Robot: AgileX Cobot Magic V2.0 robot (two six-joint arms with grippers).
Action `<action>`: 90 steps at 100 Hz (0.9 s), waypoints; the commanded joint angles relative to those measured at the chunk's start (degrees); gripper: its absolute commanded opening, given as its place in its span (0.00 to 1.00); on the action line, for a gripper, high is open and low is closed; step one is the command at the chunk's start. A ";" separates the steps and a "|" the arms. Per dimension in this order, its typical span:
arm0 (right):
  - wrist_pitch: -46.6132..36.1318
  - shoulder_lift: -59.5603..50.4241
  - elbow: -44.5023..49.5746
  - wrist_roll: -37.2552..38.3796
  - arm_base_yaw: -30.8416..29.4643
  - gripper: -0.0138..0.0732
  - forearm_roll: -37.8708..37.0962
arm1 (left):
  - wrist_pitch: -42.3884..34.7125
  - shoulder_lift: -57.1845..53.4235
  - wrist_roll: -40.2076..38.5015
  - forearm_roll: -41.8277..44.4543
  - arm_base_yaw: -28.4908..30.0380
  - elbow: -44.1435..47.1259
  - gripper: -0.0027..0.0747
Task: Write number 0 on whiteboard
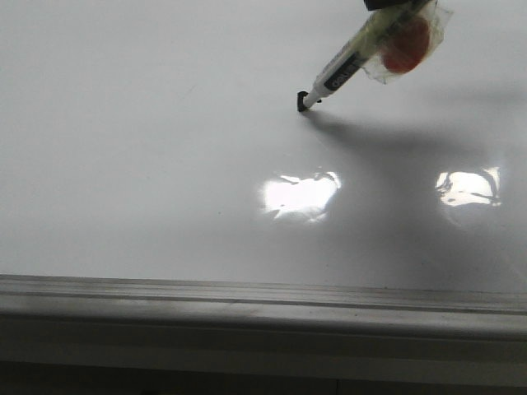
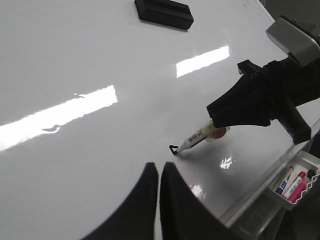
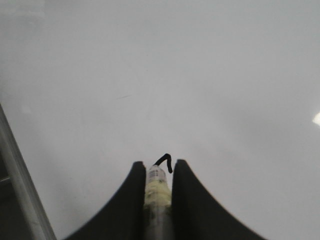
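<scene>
The whiteboard [image 1: 165, 164] is glossy white with glare patches. My right gripper [image 3: 157, 165] is shut on a white marker [image 1: 342, 72] with yellowish tape and a red blob on its barrel. The marker slants down and its tip touches the board. Of the number 0, only a short black hook [image 1: 300, 99] shows at the tip; it also shows in the left wrist view [image 2: 173, 149] and the right wrist view [image 3: 166, 161]. My left gripper [image 2: 160, 170] is shut and empty, above the board and short of the marker [image 2: 199, 138].
A grey metal rail [image 1: 263, 304] runs along the board's near edge. A black eraser block [image 2: 164, 12] lies on the board farther off. A tray of spare markers [image 2: 295, 182] hangs beyond the rail. The right arm's black body [image 2: 260, 100] hangs over the board.
</scene>
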 commanded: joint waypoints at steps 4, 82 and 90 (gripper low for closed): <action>4.40 0.30 -0.99 -0.09 -0.19 0.10 -0.40 | -3.90 0.57 -0.77 0.68 -0.07 -1.35 0.01; 15.59 -3.87 -0.99 0.97 -5.50 0.10 -2.28 | -3.90 0.57 -0.77 0.68 -0.07 -1.35 0.01; 16.34 -4.74 -0.99 0.97 -8.03 0.10 -2.89 | -3.90 0.57 -0.77 0.68 -0.07 -1.35 0.01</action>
